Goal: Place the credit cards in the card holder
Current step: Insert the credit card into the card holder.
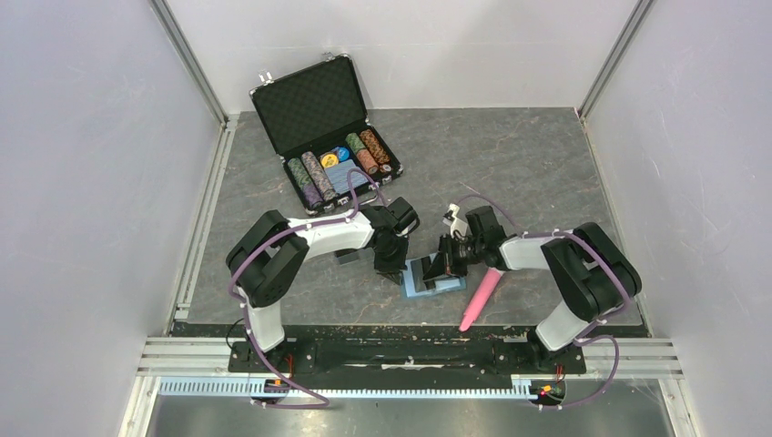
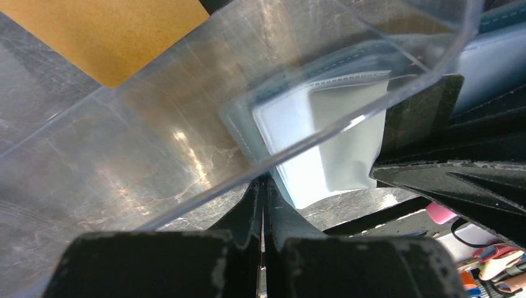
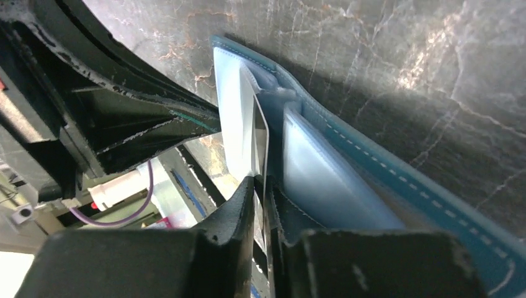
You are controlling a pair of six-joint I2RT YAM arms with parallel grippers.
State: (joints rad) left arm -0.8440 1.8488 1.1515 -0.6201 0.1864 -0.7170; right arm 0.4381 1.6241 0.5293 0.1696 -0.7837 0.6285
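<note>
The teal-blue card holder (image 1: 424, 283) lies open on the table between my two grippers, its light blue inside (image 3: 322, 174) facing up. My right gripper (image 3: 260, 181) is shut on a thin credit card (image 3: 261, 133) seen edge-on, whose far end sits in a slot of the card holder. My left gripper (image 2: 263, 183) is shut just left of the holder (image 2: 322, 164). Its tips sit at the rim of a clear plastic box (image 2: 186, 124); whether they pinch it I cannot tell. A gold-orange credit card (image 2: 111, 31) lies beyond that box.
A black chip briefcase (image 1: 328, 137) stands open at the back left, with rows of poker chips in it. A pink object (image 1: 481, 299) lies by the near edge, right of the card holder. Both grippers (image 1: 393, 264) (image 1: 444, 268) are close together.
</note>
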